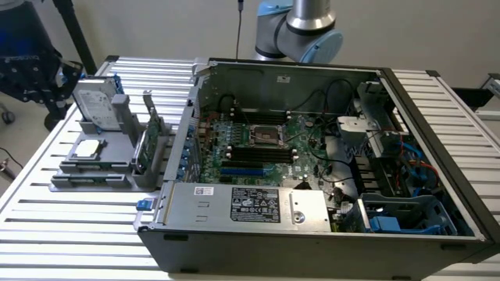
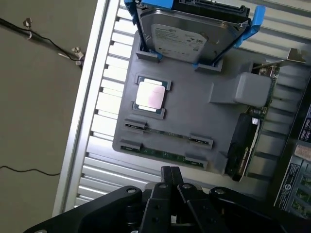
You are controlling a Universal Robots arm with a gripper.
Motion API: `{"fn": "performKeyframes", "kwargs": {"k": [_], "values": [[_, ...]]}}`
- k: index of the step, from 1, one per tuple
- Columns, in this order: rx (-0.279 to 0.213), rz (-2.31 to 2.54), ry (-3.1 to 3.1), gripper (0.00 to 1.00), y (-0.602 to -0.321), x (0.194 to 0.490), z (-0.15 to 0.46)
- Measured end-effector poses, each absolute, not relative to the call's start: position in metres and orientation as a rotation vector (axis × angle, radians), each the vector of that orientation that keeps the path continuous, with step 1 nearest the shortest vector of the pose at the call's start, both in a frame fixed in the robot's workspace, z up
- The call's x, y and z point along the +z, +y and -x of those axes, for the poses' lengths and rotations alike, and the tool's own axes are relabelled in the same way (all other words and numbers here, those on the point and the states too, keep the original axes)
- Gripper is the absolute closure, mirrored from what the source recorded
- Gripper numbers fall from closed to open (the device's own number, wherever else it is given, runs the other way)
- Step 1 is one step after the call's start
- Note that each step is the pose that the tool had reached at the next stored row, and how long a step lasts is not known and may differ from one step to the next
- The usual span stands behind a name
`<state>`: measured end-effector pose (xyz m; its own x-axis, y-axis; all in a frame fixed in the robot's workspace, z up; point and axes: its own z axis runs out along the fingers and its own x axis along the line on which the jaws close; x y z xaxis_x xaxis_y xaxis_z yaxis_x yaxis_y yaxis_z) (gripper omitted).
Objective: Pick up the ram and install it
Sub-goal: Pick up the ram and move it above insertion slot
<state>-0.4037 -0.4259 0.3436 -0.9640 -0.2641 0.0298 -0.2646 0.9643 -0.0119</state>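
The ram [image 2: 163,153] is a long thin green stick standing on edge in clips along the near side of a grey holder [image 2: 194,111]. A second thin stick [image 2: 167,134] lies parallel just beyond it. My gripper [image 2: 171,172] hovers above the slatted table beside that edge of the holder. It is shut with its black fingers pressed together and nothing between them. In the exterior view the holder [image 1: 105,170] sits at the left of the open computer case [image 1: 312,234]. The motherboard's black memory slots [image 1: 262,153] lie inside the case.
The holder also carries a silver hard drive in a blue frame [image 2: 189,36], a square processor chip [image 2: 150,94] and a green expansion card with a metal bracket [image 2: 250,141]. Cables [image 2: 48,43] trail on the floor past the table edge. The arm's base [image 1: 301,29] stands behind the case.
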Motion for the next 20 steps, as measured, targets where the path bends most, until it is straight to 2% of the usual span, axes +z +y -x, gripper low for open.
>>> {"fn": "performKeyframes", "kwargs": {"k": [20], "values": [[0.032,-0.967,-2.963,0.89,-0.4259,0.3358,0.4037]]}}
